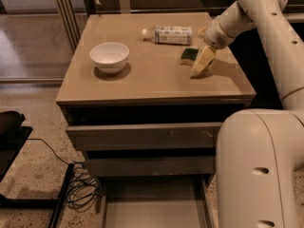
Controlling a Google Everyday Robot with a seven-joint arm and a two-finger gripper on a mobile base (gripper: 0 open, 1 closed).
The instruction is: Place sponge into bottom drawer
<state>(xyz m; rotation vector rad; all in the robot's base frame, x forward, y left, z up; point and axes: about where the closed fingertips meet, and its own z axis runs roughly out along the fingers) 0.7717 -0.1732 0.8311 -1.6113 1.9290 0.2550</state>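
The sponge [189,56], dark green on top with yellow foam below, lies on the cabinet top at the right, in front of the bottle. My gripper [202,63] hangs at the sponge, its pale fingers pointing down close to the surface, open around the sponge. The bottom drawer [154,205] is pulled out at the foot of the cabinet, showing its flat grey floor and thin side walls.
A white bowl [109,57] stands at the left of the cabinet top [152,82]. A plastic bottle [169,34] lies on its side at the back. The top drawer [142,136] is slightly out. Cables [80,194] lie on the floor at the left. My arm fills the right side.
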